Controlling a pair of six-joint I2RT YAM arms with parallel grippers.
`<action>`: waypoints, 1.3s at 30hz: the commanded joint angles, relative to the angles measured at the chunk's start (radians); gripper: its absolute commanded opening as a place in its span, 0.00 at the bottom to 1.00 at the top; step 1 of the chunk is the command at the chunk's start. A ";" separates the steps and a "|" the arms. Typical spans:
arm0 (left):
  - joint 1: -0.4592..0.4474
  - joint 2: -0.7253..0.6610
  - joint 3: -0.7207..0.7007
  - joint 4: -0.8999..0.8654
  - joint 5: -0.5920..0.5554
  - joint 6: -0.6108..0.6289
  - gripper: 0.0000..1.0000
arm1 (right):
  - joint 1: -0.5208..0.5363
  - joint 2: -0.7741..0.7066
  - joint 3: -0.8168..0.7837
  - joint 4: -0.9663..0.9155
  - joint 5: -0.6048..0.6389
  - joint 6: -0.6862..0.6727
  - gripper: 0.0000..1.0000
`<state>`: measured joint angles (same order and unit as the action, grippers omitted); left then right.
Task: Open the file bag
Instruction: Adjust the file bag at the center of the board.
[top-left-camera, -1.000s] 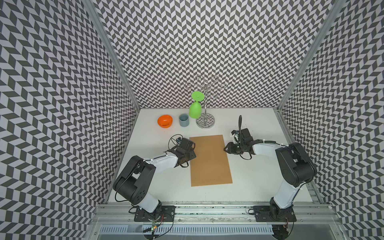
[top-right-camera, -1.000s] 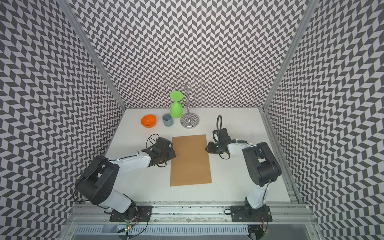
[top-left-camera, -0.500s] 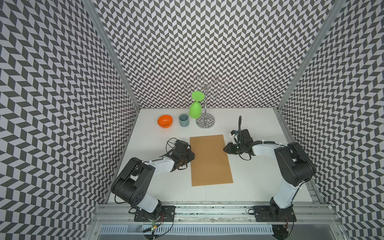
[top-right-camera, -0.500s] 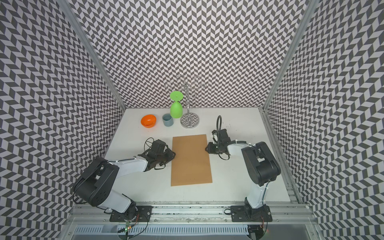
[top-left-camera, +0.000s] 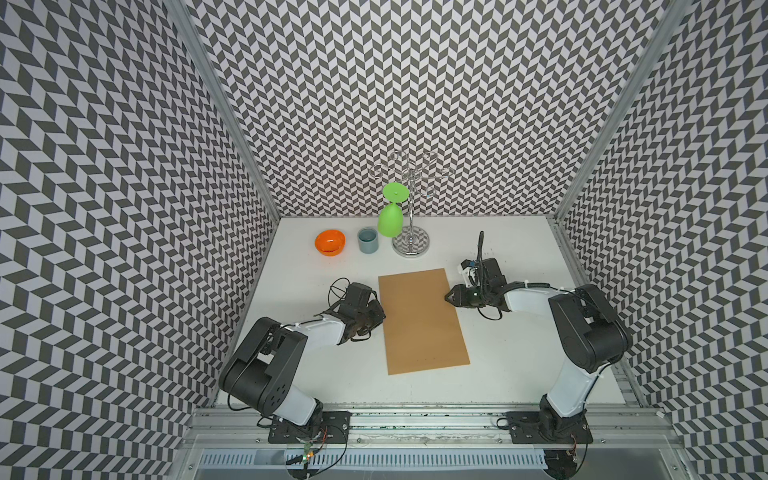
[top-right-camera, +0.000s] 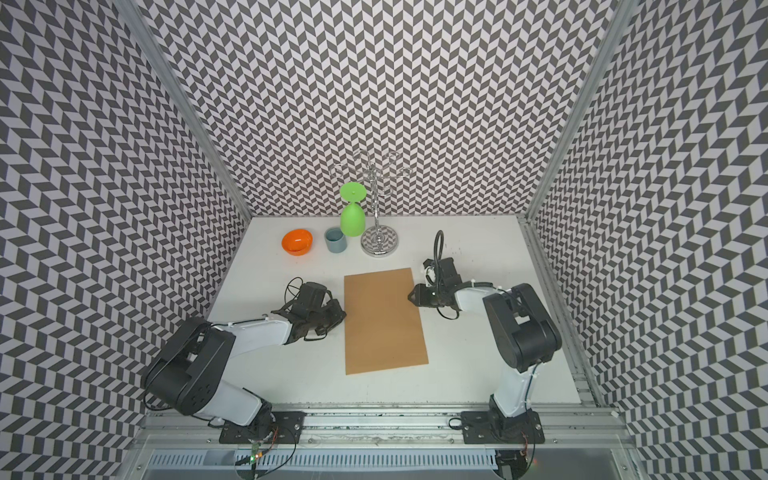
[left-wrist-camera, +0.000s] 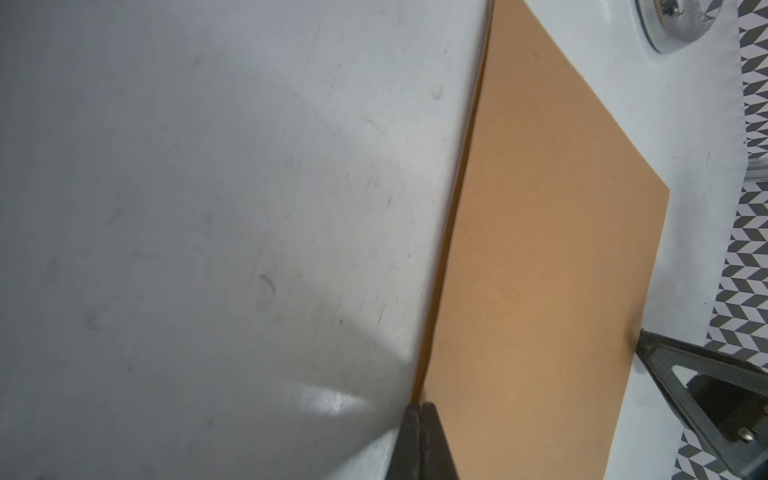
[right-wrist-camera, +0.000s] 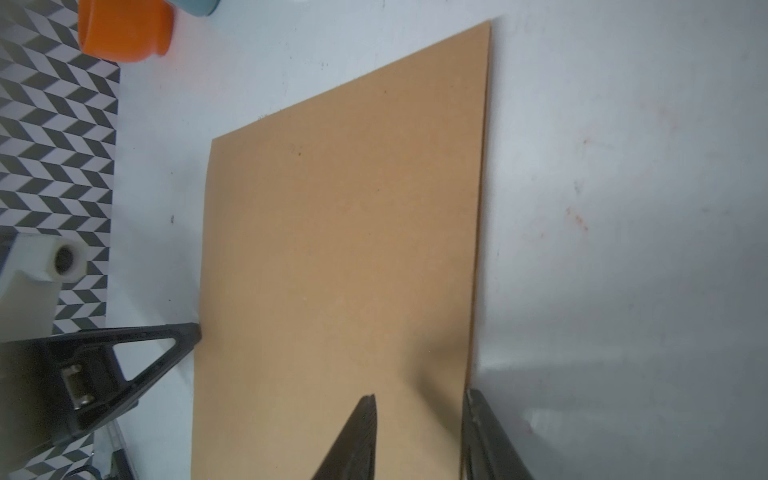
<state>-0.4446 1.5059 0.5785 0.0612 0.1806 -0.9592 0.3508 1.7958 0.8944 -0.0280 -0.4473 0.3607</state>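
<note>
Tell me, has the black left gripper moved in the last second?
Yes. The left gripper has drawn slightly back toward the front rail, away from the orange plastic bowl.

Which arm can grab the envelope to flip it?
Probably left: the left gripper is shut at the envelope edge, seemingly pinching it; the right gripper is open at the other edge.

Top views overlook everything — both wrist views skim the file bag (left-wrist-camera: 540, 270).

I've got my left gripper (top-left-camera: 380, 316) low over the middle of the tabletop (top-left-camera: 519, 374), jaws pressed together; right gripper (right-wrist-camera: 419, 397) faces it, just as low, jaws parted.
</note>
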 joint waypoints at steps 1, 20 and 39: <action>-0.007 -0.080 0.026 -0.032 0.016 0.024 0.00 | -0.018 -0.032 -0.030 -0.047 0.011 0.003 0.43; -0.079 -0.327 0.533 -0.564 -0.406 0.436 0.00 | -0.053 -0.268 0.007 -0.124 0.043 0.065 0.65; -0.476 -0.021 0.448 -0.155 -0.456 0.406 0.00 | -0.105 -0.498 -0.009 -0.257 0.183 0.116 0.68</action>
<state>-0.9184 1.4910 0.9993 -0.3069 -0.3340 -0.5362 0.2508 1.3350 0.9016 -0.2623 -0.3122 0.4751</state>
